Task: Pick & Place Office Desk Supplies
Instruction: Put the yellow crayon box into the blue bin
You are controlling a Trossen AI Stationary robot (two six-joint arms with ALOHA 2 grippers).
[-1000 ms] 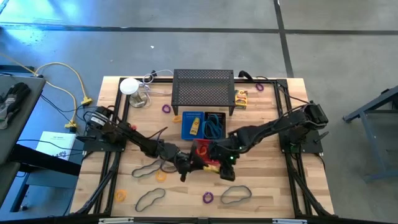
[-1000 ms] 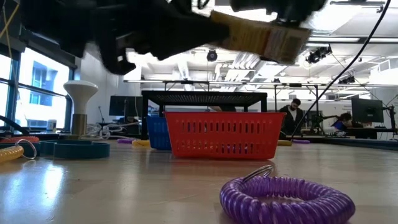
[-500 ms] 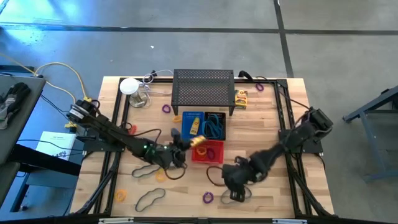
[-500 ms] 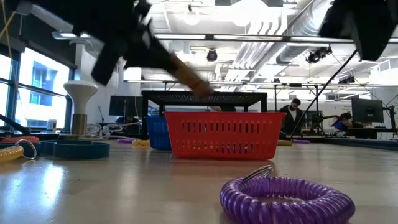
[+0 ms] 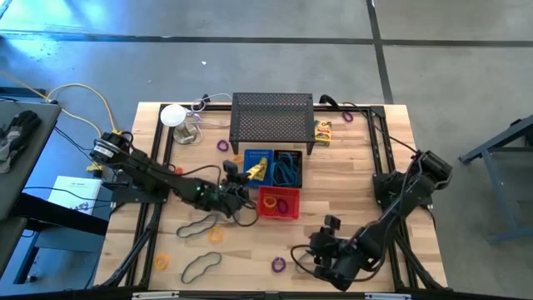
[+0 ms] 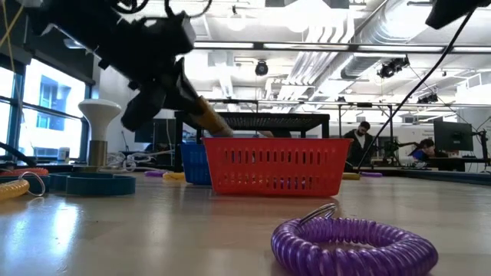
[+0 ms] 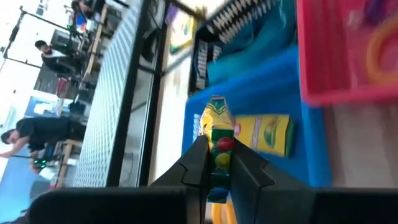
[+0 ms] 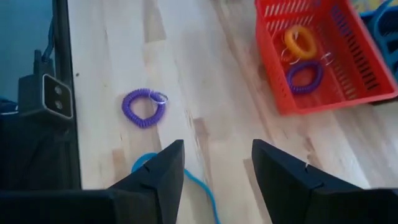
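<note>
**Left gripper holds a yellow box over the blue bin**

The left gripper [image 7: 217,163] is closed narrowly on a little yellow printed box [image 7: 217,140], which stands upright between its fingers. It hangs over the blue bin [image 5: 259,166], near the black mesh rack [image 5: 272,119]. A second yellow box [image 7: 264,134] already lies flat in the blue bin.

The right gripper [image 8: 217,167] has its fingers well apart and holds nothing. It hovers above the front part of the tabletop [image 5: 358,179], over a thin bluish looped cord [image 8: 202,183]. A purple ring [image 8: 143,107] lies on the wood just beside that cord. In the red bin [image 8: 323,56], an orange ring [image 8: 300,40] and another purple ring [image 8: 304,76] lie side by side.
</note>
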